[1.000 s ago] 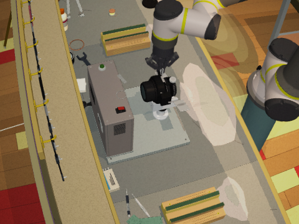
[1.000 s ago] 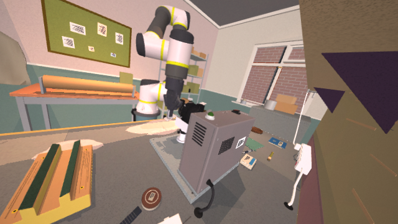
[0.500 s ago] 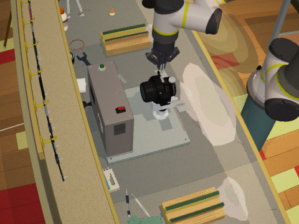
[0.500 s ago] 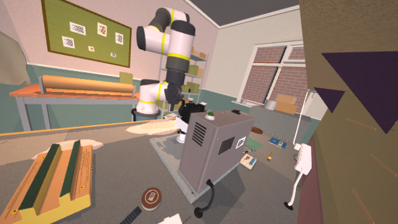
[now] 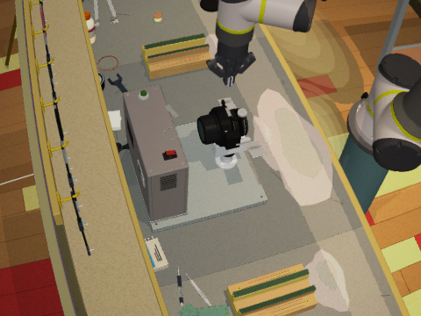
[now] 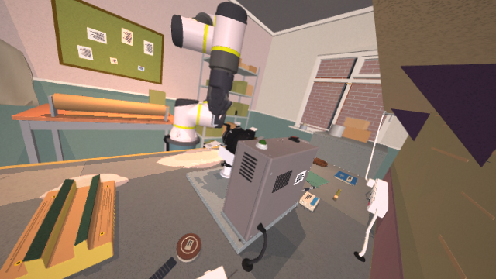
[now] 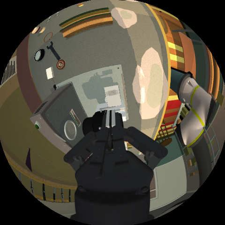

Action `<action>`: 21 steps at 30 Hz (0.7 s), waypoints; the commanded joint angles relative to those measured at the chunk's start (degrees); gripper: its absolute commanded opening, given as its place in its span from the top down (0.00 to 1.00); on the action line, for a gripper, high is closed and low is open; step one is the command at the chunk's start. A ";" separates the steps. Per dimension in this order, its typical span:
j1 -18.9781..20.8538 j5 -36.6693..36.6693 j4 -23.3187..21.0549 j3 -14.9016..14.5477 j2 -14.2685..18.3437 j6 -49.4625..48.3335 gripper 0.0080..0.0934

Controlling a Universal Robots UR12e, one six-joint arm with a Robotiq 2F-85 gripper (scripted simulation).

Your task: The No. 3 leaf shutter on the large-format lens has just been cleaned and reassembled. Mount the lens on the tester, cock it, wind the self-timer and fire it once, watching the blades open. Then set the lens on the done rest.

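The black large-format lens [image 5: 222,126] sits on the white post of the tester's base plate [image 5: 219,186], its front glass facing the grey tester box [image 5: 154,151]. My gripper [image 5: 230,80] hangs just above and behind the lens, fingers closed and empty. In the wrist camera the closed fingertips [image 7: 109,140] point down at the top of the lens [image 7: 103,121] and partly hide it. The round port on the tester box [image 7: 69,129] faces the lens.
A wooden rest with green pads [image 5: 177,55] lies at the far end of the bench, another [image 5: 274,292] at the near end. A spanner [image 5: 117,82], a ring [image 5: 108,63] and small tools lie beside the tester. The arm's base [image 5: 372,145] stands to the right.
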 commanded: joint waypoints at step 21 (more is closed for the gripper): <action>0.00 0.00 6.27 -3.98 -2.44 0.00 1.00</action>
